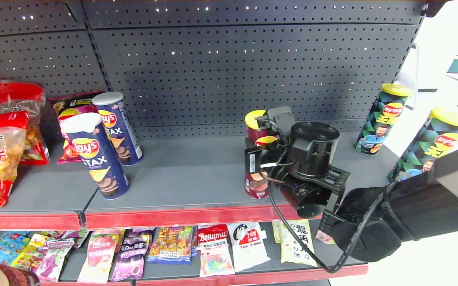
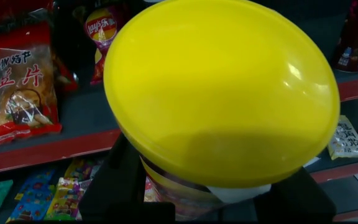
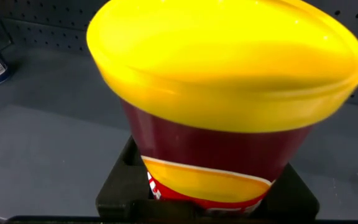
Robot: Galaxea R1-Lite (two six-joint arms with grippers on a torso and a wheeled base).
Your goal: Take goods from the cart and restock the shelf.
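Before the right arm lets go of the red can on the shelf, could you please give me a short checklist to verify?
1. Grip: the red can sits in the right gripper: ok.
2. The red can stands roughly upright in the head view: ok.
3. Its base rests on the shelf: cannot tell.
4. Clearance: the blue cans and the green can stand well apart from it: ok.
5. The left gripper holds the yellow-lidded can: ok.
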